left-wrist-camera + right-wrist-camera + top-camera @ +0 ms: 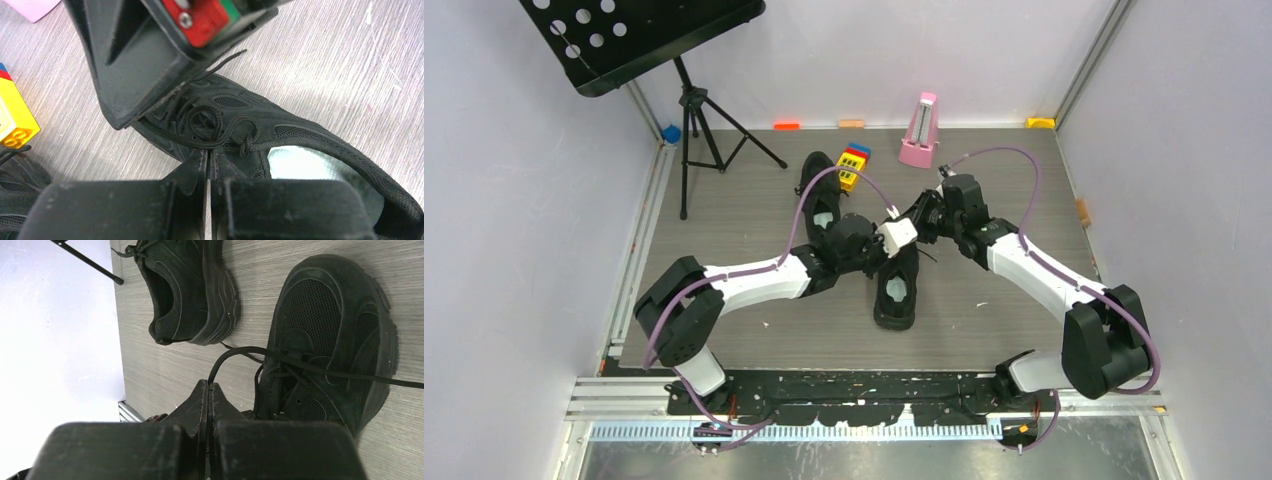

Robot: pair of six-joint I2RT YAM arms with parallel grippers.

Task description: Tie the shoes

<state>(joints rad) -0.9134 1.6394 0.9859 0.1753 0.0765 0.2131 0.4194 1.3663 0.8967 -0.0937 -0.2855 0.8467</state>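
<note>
Now, work only on the near shoe [896,295], lying mid-bench [1024,310] with toe pointing away from the arm bases. Leave alone the far shoe [816,180], apart at the left rear, just beside the toy blocks [854,165].

Note the right pincer [208,387], clamped shut on a strand of the lace [240,348], with that strand running on across the toe of the near shoe. Note the left pincer [208,157] too, closed, tips touching the lace just below a slack coil [221,119] over the tongue; impossible to tell from here whether nipping the strand or merely resting on it.

Judging by that coil, treat the knot as not yet cinched. Confirm a real hold on the left side before pulling; otherwise reopen and bite the strand squarely. Then draw the two ends apart slowly, level and low over the bench, with equal force on both sides to stop the shoe sliding or tipping. Watch for the thin lace slipping from closed tips. Mind the wrists as well, crowded very close together above the laces.
</note>
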